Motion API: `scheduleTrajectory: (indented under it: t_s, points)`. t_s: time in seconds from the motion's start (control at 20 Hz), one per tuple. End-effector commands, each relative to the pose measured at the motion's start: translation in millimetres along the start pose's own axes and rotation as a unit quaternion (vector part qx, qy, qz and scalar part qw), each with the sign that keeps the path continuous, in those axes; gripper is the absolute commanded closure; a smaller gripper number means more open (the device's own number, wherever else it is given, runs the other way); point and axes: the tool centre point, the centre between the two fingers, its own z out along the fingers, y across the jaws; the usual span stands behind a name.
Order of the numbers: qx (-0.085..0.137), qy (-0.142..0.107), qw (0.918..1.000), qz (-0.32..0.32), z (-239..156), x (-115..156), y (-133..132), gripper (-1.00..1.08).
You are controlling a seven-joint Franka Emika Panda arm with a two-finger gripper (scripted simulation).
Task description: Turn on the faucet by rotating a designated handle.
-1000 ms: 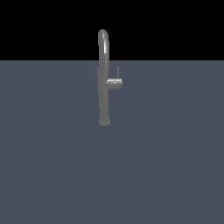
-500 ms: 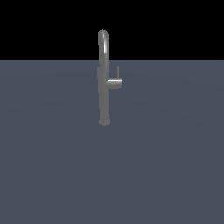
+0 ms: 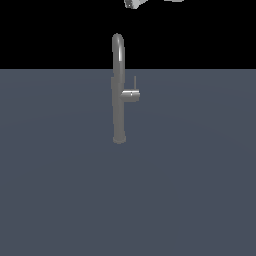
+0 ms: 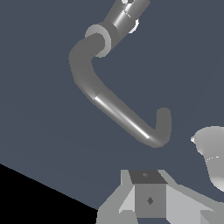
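The faucet is a tall grey column with a gooseneck top, standing upright on the dark grey floor. The handle is a short stub jutting toward the exterior view's right, with a thin rod pointing up at its end. Only a small grey-white piece of my gripper shows at the top edge, above and slightly right of the gooseneck, apart from it. In the wrist view the faucet lies below as a bent grey tube, with a lighter cylinder at its far end. My gripper's body shows, fingertips in view.
The dark grey floor spreads all around the faucet. A pale grey cone-shaped part shows at the edge of the wrist view, beside the gripper.
A piece of my gripper has come into the exterior view at the top edge, above the gooseneck. The faucet and its handle have not moved.
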Motion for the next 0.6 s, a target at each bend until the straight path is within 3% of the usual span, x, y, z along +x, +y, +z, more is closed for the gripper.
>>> scheduleTrajectory:
  t_s: [0.0, 0.3, 0.55]
  points:
    - [0.019, -0.023, 0.9994, 0.019, 0.1, 15.3, -5.2, 1.08]
    - [0.067, -0.081, 0.9923, 0.066, 3.0, 54.1, -15.5, 1.08]
    - [0.110, -0.133, 0.9789, 0.110, 8.6, 89.5, -22.0, 1.08]
